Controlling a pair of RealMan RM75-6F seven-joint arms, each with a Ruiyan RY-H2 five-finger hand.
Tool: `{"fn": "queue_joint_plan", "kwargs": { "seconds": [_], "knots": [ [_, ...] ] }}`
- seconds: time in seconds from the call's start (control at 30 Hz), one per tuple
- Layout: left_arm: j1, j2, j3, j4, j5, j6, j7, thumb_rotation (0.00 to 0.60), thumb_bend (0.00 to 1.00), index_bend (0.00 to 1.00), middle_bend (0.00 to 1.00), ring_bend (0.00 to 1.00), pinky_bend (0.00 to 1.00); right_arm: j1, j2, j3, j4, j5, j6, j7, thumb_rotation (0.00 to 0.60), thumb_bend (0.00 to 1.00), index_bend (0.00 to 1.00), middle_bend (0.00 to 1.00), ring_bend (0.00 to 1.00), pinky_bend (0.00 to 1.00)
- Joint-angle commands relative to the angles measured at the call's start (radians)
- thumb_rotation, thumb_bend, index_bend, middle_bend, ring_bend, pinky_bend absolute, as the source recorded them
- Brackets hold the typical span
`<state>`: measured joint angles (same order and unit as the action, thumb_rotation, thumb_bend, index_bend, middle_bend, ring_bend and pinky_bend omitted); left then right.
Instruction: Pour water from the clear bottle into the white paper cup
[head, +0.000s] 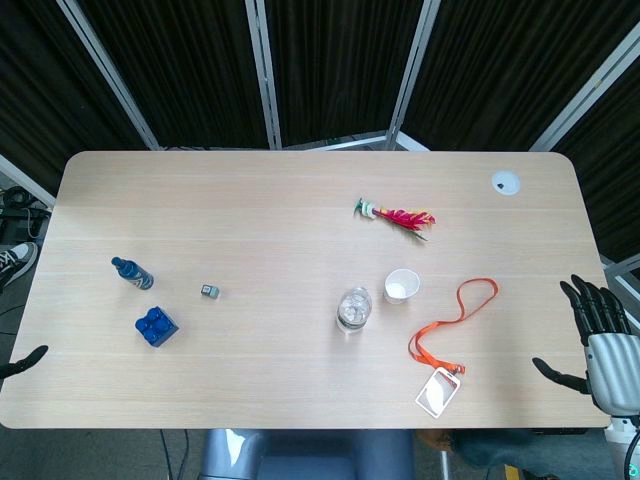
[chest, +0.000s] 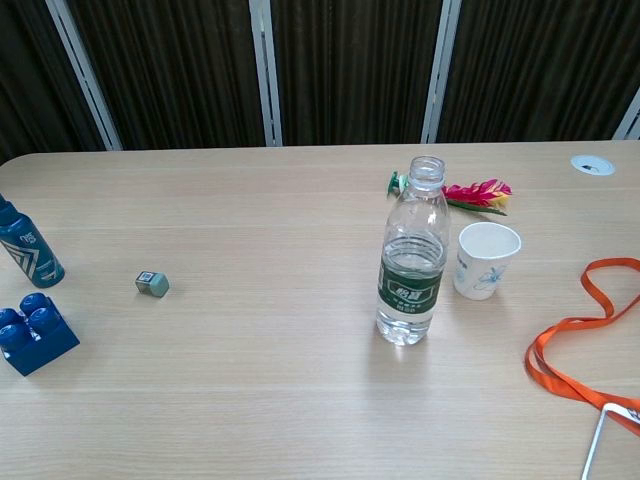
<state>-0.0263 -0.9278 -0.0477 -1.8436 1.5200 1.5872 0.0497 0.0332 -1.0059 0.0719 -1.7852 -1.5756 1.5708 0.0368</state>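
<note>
While standing upright and uncapped near the middle of the tabletop, somewhat toward the right and near edges: clear bottle (chest: 411, 259), green label round its waist, some water in the lower part. Just beside it, toward the right edge and slightly farther back, not touching: white paper cup (chest: 485, 259), upright, mouth open, faint blue print on its side.

Off the right edge, near the near right corner: right hand (head: 598, 335), fingers spread apart and raised, holding nothing, well apart from bottle and cup. At the near left corner, only a dark fingertip of the left hand (head: 25, 359) in the head view; whether spread or closed, cannot tell.

Between cup and right edge: orange lanyard (head: 455, 322) looped on the wood, with a badge holder (head: 437, 391) close to the near edge. Behind the cup, toward the far edge: feathered shuttlecock (head: 397, 215), red and yellow plumes, lying on its side. Near the far right corner: round white grommet (head: 505, 182). Toward the left edge: small blue bottle (head: 131, 273), blue toy brick (head: 157, 327) nearer the front, and a little grey cube (head: 209, 291) between these and the clear bottle.
</note>
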Motion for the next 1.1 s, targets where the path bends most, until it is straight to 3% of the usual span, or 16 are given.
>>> {"fn": "queue_joint_plan", "kwargs": {
  "seconds": [0.03, 0.37, 0.5, 0.6, 0.77, 1.0, 1.1],
  "knots": [
    [0.001, 0.001, 0.001, -0.005, 0.004, 0.002, 0.001, 0.6, 0.0, 0.0, 0.0, 0.0, 0.0, -0.002, 0.002, -0.002, -0.001, -0.001, 0.001, 0.004, 0.6, 0.0, 0.0, 0.0, 0.0, 0.0],
    [0.003, 0.0, 0.003, -0.002, 0.008, 0.0, 0.001, 0.6, 0.0, 0.0, 0.0, 0.0, 0.0, 0.014, 0.01, -0.012, -0.013, -0.014, -0.033, 0.079, 0.6, 0.0, 0.0, 0.0, 0.0, 0.0],
    [-0.01, -0.008, 0.003, 0.011, 0.005, -0.024, -0.003, 0.6, 0.0, 0.0, 0.0, 0.0, 0.0, 0.069, -0.025, -0.022, 0.009, -0.065, -0.095, 0.32, 0.6, 0.0, 0.0, 0.0, 0.0, 0.0],
    [-0.029, -0.011, 0.003, 0.009, 0.0, -0.061, -0.011, 0.6, 0.0, 0.0, 0.0, 0.0, 0.0, 0.149, -0.04, -0.062, 0.103, -0.11, -0.233, 0.542, 0.6, 0.0, 0.0, 0.0, 0.0, 0.0],
    [-0.056, -0.022, -0.007, 0.013, -0.032, -0.111, 0.013, 0.6, 0.0, 0.0, 0.0, 0.0, 0.0, 0.24, -0.112, -0.099, 0.28, -0.165, -0.342, 0.789, 0.6, 0.0, 0.0, 0.0, 0.0, 0.0],
    [-0.073, -0.038, -0.02, 0.007, -0.096, -0.149, 0.054, 0.6, 0.0, 0.0, 0.0, 0.0, 0.0, 0.316, -0.252, -0.097, 0.464, -0.168, -0.378, 1.052, 0.6, 0.0, 0.0, 0.0, 0.0, 0.0],
    [-0.08, -0.046, -0.025, 0.011, -0.117, -0.16, 0.072, 0.6, 0.0, 0.0, 0.0, 0.0, 0.0, 0.344, -0.299, -0.101, 0.529, -0.174, -0.392, 1.102, 0.6, 0.0, 0.0, 0.0, 0.0, 0.0]
  ]
}}
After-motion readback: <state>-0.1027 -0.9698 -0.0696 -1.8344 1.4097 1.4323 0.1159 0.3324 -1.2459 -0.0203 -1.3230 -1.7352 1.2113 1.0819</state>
